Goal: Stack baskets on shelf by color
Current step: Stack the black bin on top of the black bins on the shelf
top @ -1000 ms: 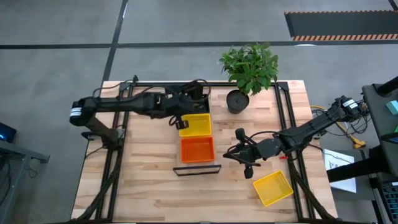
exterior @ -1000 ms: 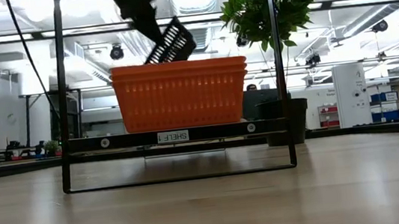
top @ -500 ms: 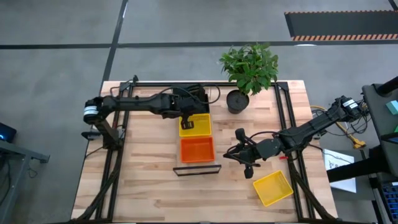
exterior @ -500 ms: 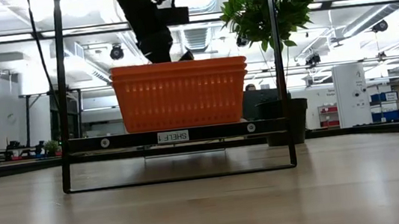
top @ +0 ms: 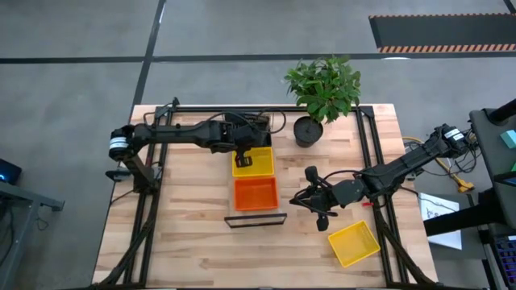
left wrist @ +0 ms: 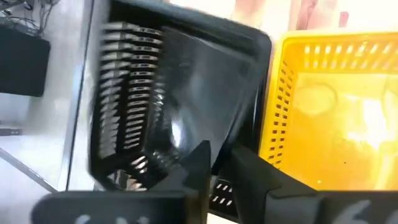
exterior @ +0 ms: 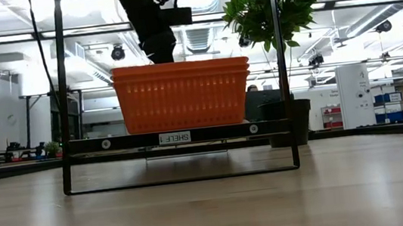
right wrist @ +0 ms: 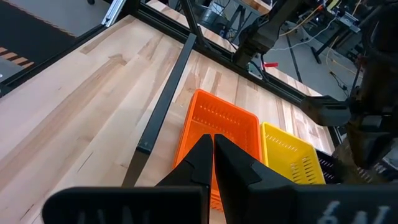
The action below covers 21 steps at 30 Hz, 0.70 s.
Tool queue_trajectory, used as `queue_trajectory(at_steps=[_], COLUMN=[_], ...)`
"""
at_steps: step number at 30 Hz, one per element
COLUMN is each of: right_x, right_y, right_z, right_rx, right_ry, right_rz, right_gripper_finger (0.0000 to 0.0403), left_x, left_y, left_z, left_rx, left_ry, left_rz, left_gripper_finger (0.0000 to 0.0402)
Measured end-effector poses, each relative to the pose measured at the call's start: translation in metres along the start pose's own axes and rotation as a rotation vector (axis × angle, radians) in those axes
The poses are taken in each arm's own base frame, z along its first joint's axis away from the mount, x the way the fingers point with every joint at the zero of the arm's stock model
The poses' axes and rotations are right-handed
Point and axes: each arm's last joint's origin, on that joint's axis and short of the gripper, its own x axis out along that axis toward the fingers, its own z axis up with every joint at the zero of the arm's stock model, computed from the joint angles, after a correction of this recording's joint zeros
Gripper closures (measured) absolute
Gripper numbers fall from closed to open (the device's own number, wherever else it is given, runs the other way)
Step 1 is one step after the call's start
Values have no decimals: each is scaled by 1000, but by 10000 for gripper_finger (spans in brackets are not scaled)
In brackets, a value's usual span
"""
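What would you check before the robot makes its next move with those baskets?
1. Black basket settled flat: not ok; the left claw is only starting to let go of it right beside the shelved yellow basket.
2. Left claw clear of the black basket: not yet.
3. Right claw shut, empty and out of the way: ok, it hangs to the right of the shelf.
4. Red basket on the shelf: ok.
5. Loose yellow basket stacked with its match: not ok; it lies on the table near the right claw.

red basket (top: 255,193), yellow basket (top: 252,161) on shelf (top: 255,219); black basket (left wrist: 168,106)
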Motion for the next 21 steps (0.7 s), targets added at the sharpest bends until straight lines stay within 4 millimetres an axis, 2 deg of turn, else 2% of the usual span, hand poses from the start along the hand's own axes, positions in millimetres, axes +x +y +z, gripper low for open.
queue_trajectory(at_steps=[10, 15, 21], right_x=[0, 0, 0], right_y=[0, 0, 0], right_z=[-1, -1, -1], right_rx=[-3, -3, -3], right_ry=[10, 11, 11], right_rz=[3, 3, 3], right_gripper_finger=[394, 394, 394], left_x=[0, -2, -1], left_y=[-2, -1, 0], left_z=[0, 3, 13], left_rx=[-21, -41, -182], left_ry=[-4, -23, -125], left_rz=[-58, -67, -59], left_gripper_finger=[313, 304, 303])
